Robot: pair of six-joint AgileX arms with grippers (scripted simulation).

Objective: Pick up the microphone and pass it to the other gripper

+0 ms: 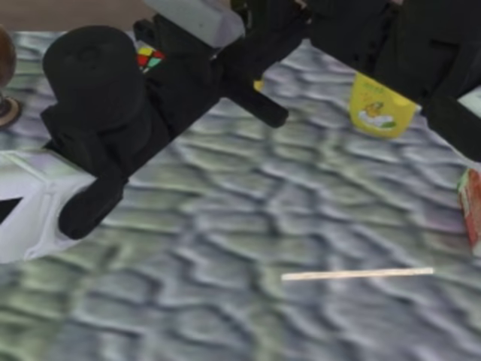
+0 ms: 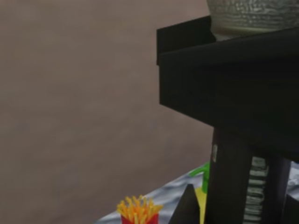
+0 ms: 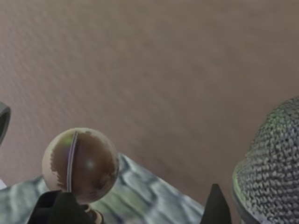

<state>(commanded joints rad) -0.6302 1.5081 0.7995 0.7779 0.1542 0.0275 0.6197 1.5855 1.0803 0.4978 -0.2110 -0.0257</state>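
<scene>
High over the bench (image 1: 225, 248) at the top view's left, the left pincer (image 2: 238, 212) appears clamped on the black handle of the microphone (image 2: 252, 14), which is in the air between the arms. To its right, the right pincer (image 3: 138, 210) stands wide with nothing between its fingers and the mesh head just beside one tip. It should centre on the handle and close before the left lets go.
</scene>
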